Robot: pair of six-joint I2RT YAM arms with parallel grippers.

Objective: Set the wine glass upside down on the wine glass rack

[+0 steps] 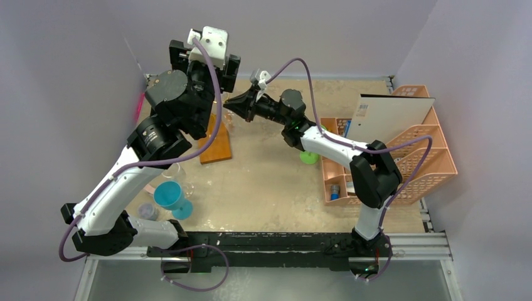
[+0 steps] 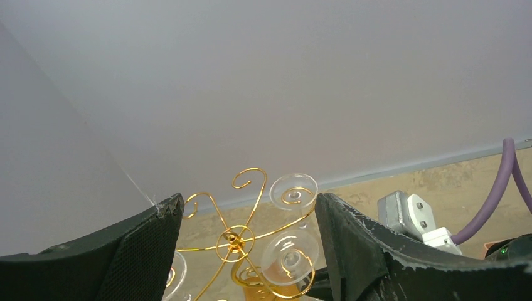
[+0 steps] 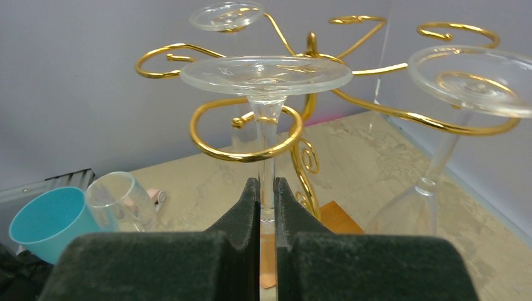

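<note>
Right wrist view: the right pincer (image 3: 266,188) is closed tight on the thin stem of the wine glass (image 3: 266,74). The glass is inverted, its foot uppermost and just above a gold curl of the wine glass rack (image 3: 244,153), with the stem passing through that curl. Whether the foot already bears on the wire cannot be told from this angle.

Judged handling: light, rigid, smooth and brittle. The stem is the weakest part, yet it is the only hold that leaves the foot free to seat, so a steady grip without twisting suits.

Clearance: a neighbouring hung glass (image 3: 470,81) stands near on the right, and the open room lies back toward the pincer's own side.

Left wrist view: the left pincer (image 2: 248,204) stands wide apart and empty, near the rack's crown.

Top external view: the rack's wooden base (image 1: 216,147) sits on the far-left part of the table (image 1: 270,182).
</note>
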